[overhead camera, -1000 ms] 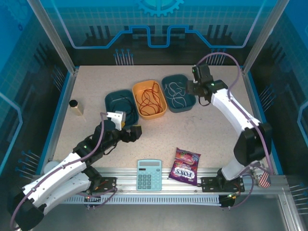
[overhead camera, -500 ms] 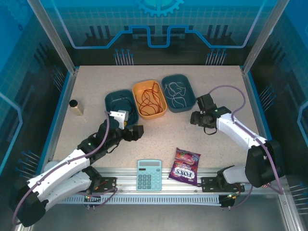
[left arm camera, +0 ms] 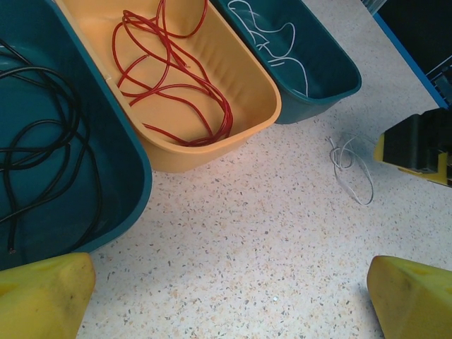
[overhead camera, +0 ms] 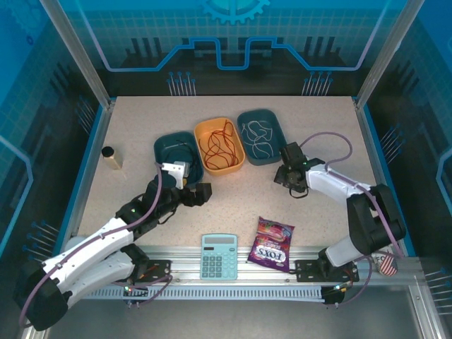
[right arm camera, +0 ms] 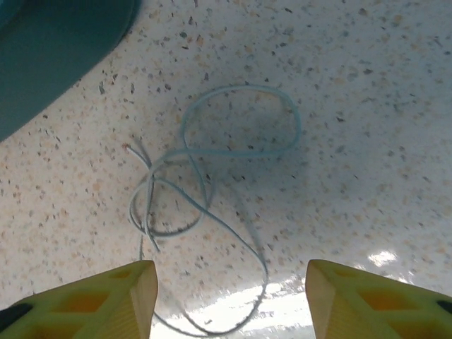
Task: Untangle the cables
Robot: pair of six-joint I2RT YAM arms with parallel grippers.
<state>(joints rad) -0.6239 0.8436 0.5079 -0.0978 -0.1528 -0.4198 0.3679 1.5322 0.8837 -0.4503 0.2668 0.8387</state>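
Swung back from the far side of the teal tray a second ago, the right gripper (right arm camera: 226,282) (overhead camera: 285,176) now hangs low over a loose pale grey wire (right arm camera: 233,152) (left arm camera: 344,157), its yellow fingers spread with nothing between them. That thin wire lies in small overlapping loops on the speckled tabletop (left arm camera: 247,233), just in front of the right-hand teal plastic tray (left arm camera: 328,78), which holds a coiled white cable (left arm camera: 272,42). Beside it, the orange plastic tray (left arm camera: 236,67) holds a looped red cable (left arm camera: 180,78), and the left-hand teal plastic tray (left arm camera: 106,155) next to that holds a black cable (left arm camera: 70,99). The left gripper (left arm camera: 226,282) (overhead camera: 201,193) has barely shifted; it sits near the front of that left tray, jaws wide apart and empty. Nearer the arm bases lie a pale blue calculator (overhead camera: 219,256) and a purple sweets bag (overhead camera: 271,244); a small wooden block with a black cap (overhead camera: 109,157) stands at the left.
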